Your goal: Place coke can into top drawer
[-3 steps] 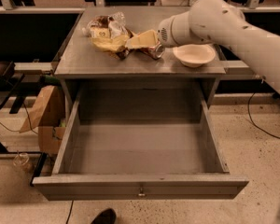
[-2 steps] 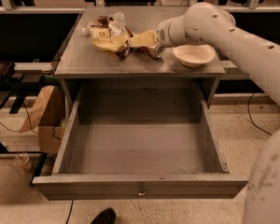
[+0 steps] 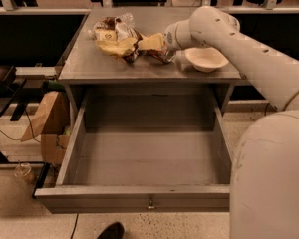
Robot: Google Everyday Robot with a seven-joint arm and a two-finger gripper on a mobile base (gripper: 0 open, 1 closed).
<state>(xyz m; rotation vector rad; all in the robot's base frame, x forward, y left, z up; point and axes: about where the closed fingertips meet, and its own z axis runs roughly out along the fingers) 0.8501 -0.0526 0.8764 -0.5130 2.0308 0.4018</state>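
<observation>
The top drawer (image 3: 139,199) is pulled fully open toward me and its inside is bare grey metal. I see the coke can only in part, right under my gripper. My gripper (image 3: 165,48) is on the cabinet top, at the right edge of the snack bags (image 3: 118,44) and just left of the white bowl (image 3: 206,59). My white arm (image 3: 249,59) reaches in from the right and covers most of the gripper.
The grey cabinet top (image 3: 104,66) carries several yellow-and-brown snack bags and the bowl. A cardboard box (image 3: 47,126) and a plastic cup (image 3: 24,172) stand on the floor at the left. A dark shoe (image 3: 112,230) shows below the drawer front.
The arm's near link has swung closer and now fills the lower right. The gripper has stayed at the snack bags beside the bowl.
</observation>
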